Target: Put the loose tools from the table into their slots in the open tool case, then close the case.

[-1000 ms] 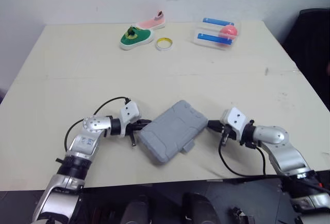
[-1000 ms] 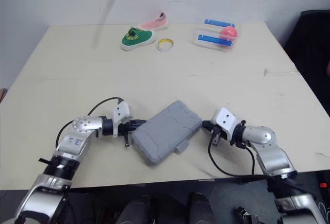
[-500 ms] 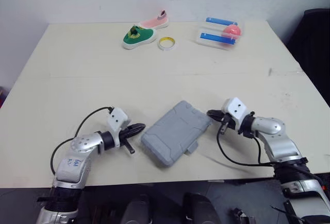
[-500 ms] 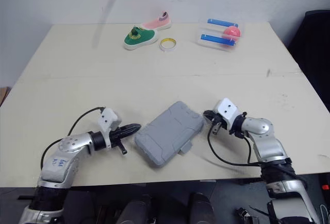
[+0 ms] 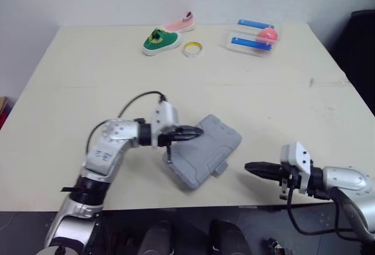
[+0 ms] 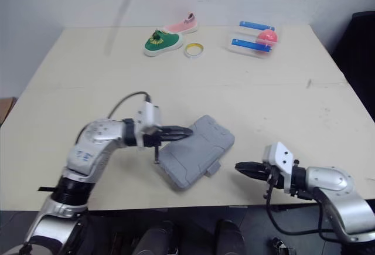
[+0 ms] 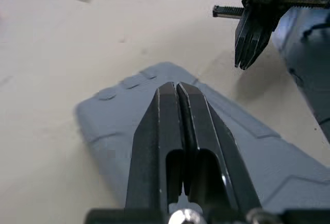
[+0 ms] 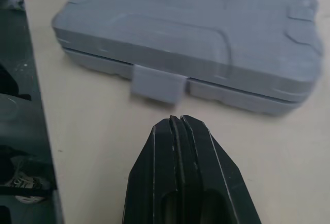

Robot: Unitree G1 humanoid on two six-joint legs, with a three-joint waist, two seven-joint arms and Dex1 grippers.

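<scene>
The grey tool case (image 5: 206, 154) lies shut on the worktop (image 5: 88, 91), close to the near edge, its latch tab (image 8: 157, 84) facing near-right. The left tool (image 5: 198, 131), clenched on nothing, is over the left part of the lid. The right tool (image 5: 249, 166), also clenched and empty, points at the case from the right, apart from it.

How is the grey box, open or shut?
Shut. The tool case has its lid lying flat on its base, with only a thin seam between them.
</scene>
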